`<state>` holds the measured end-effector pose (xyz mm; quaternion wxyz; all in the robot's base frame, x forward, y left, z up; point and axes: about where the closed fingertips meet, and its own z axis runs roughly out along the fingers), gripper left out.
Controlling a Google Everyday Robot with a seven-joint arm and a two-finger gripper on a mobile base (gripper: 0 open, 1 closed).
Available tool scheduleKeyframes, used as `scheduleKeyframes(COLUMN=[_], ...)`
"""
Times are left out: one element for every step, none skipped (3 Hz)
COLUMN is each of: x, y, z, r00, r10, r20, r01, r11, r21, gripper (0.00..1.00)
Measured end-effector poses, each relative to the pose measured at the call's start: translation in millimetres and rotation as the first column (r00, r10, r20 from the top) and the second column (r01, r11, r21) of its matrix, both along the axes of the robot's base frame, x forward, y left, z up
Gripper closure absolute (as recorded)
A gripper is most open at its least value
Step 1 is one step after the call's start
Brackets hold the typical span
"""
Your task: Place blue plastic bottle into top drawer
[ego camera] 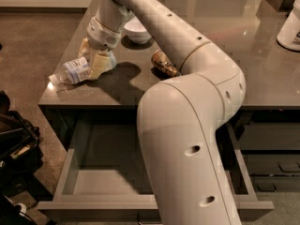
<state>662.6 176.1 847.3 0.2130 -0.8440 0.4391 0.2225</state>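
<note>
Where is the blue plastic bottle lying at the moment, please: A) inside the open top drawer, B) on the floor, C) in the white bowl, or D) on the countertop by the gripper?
D: the blue plastic bottle lies on its side on the countertop, the gripper down at it, above the open top drawer.
</note>
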Motion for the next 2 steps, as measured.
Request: scheduleKeyframes(x=[-2.9, -28.9], y=[-3.1, -25.3], z=[0.9, 32.7], r00=[1.0000, 0.9995], r10=[0.005, -0.014], r20=[0.002, 0.027], r01=[-0.005, 0.009], r11=[0.999, 0.983], r21=[0.046, 0.184], gripper=[1.00, 1.00])
